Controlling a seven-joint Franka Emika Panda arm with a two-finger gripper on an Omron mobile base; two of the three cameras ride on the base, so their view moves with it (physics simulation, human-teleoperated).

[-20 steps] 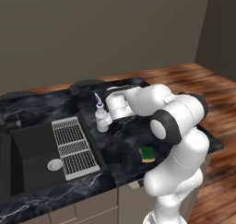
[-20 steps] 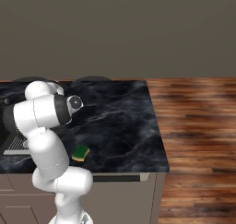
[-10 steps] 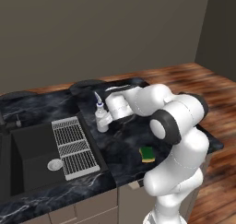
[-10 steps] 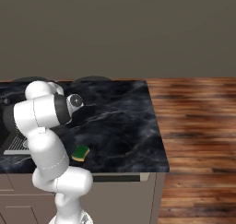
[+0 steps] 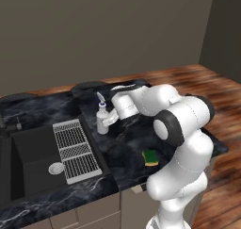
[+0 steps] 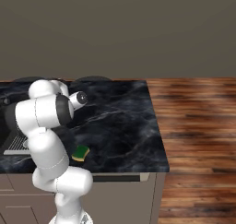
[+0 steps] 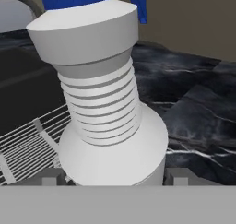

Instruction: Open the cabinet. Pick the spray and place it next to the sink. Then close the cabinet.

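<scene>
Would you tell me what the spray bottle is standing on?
The spray stands on the dark marble counter, beside the sink's drain rack. Its base contact is visible in the left base view.

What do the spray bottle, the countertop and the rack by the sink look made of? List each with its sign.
Spray bottle: probably plastic, matte whitish body with moulded ribs, blue collar.
Countertop: looks like polished black marble or stone, white veins and soft sheen.
Rack: seemingly metal wire, thin pale grey parallel bars in a frame.

Plain grey-brown wall behind – wood plank floor to right, black marble counter.
</scene>
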